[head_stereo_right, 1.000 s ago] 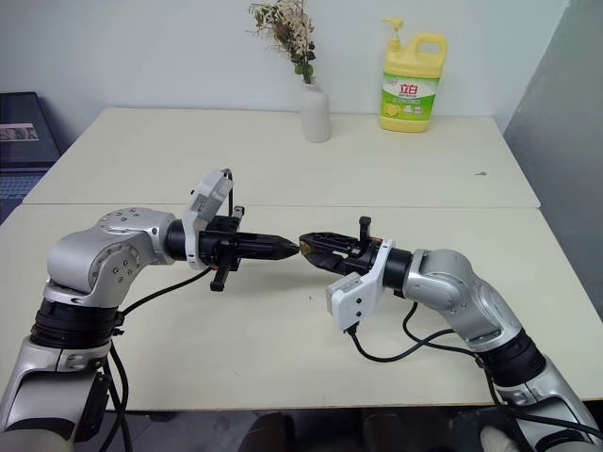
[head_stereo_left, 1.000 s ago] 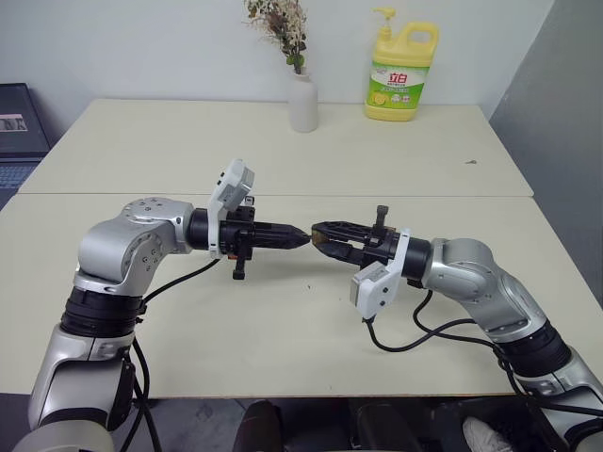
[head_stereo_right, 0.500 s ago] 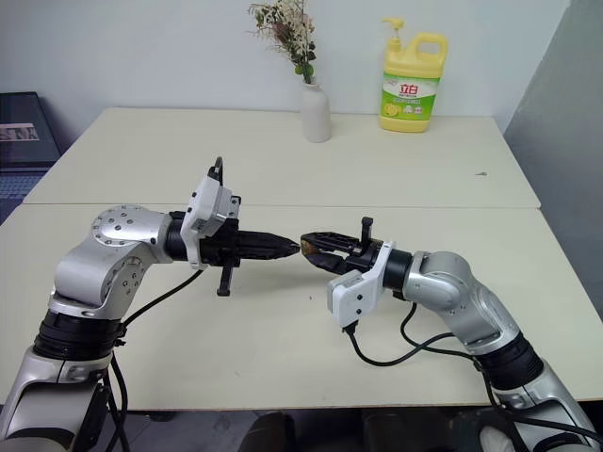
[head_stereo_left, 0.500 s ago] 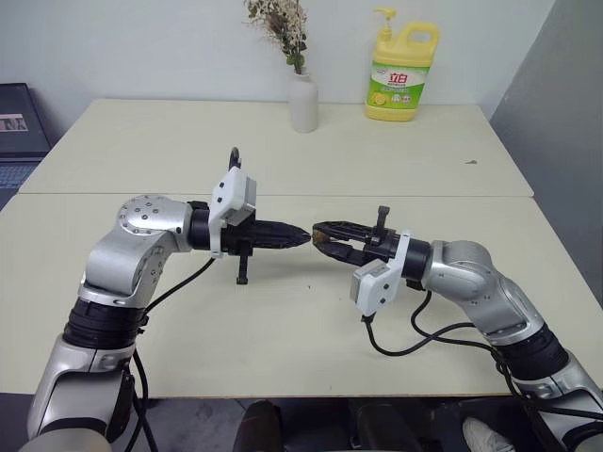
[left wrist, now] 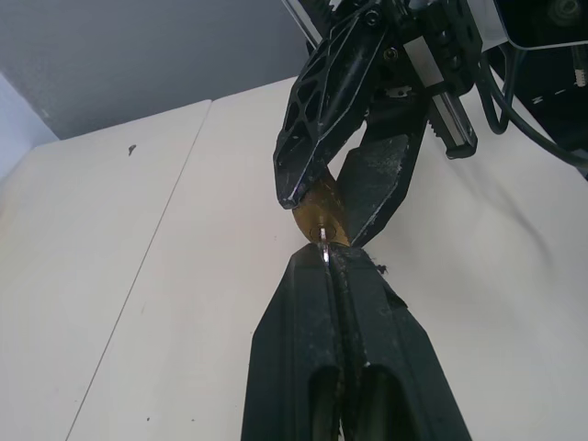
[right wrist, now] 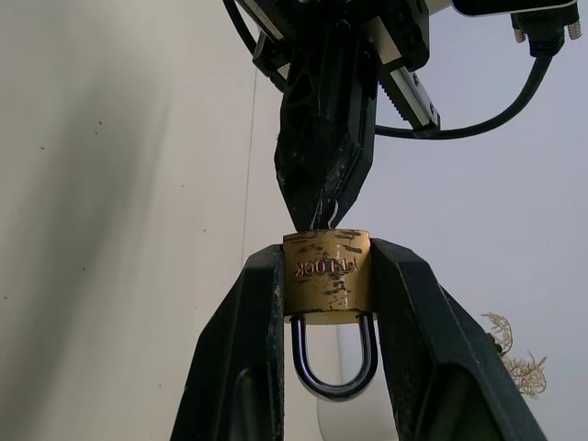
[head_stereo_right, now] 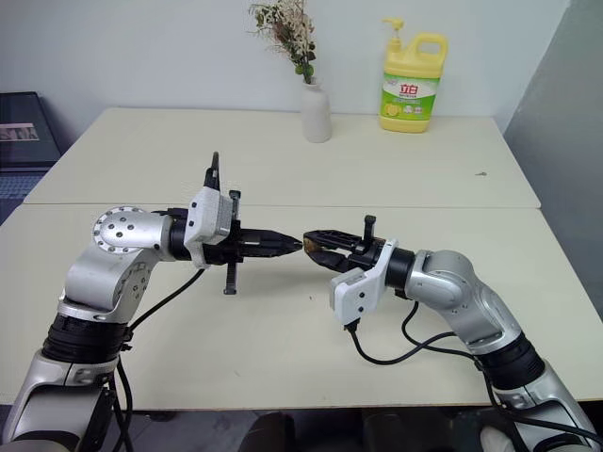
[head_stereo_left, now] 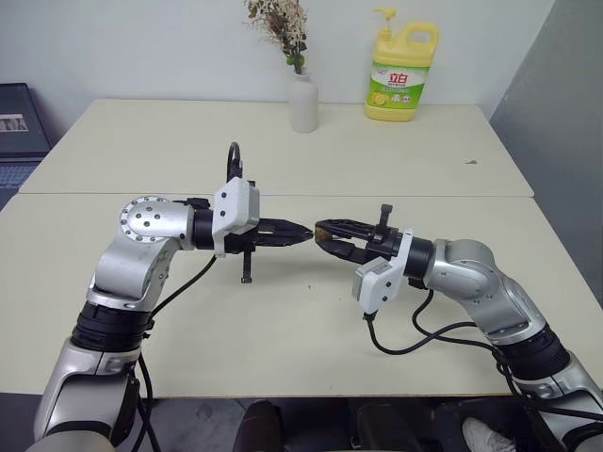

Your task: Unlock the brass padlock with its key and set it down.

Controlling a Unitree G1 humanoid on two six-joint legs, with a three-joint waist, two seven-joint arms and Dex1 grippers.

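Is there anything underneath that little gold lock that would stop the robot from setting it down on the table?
Nothing visible. The brass padlock is clamped between the right gripper fingers, above bare table. The vase and yellow bottle stand far back by the wall.

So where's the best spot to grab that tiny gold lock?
Probably the flat sides of the brass padlock, just as the right gripper pinches it now. The flat faces suit the pads, the shackle hangs free between the fingers, and the keyhole end faces out to the left gripper, shut on the key.
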